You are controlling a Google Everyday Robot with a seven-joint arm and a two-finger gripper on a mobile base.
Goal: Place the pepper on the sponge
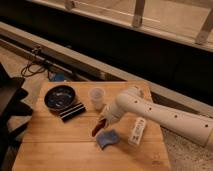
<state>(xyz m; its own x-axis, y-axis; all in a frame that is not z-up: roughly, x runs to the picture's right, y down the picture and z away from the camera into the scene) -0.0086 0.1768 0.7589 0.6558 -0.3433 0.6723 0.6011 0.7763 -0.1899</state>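
A dark red pepper (pixel 98 127) hangs tilted just above the wooden table (pixel 55 145), right at the tip of my gripper (pixel 104 121). The white arm reaches in from the right and ends at the pepper's upper end. A blue sponge (pixel 108 138) lies flat on the table just below and to the right of the pepper. Pepper and sponge look apart, with the pepper's lower tip near the sponge's left edge.
A dark bowl (pixel 60 97) sits at the table's back left, with a black rectangular item (pixel 72 111) beside it. A clear plastic cup (pixel 97 98) stands behind the gripper. A white packet (pixel 136 131) lies right of the sponge. Cables lie on the floor at left.
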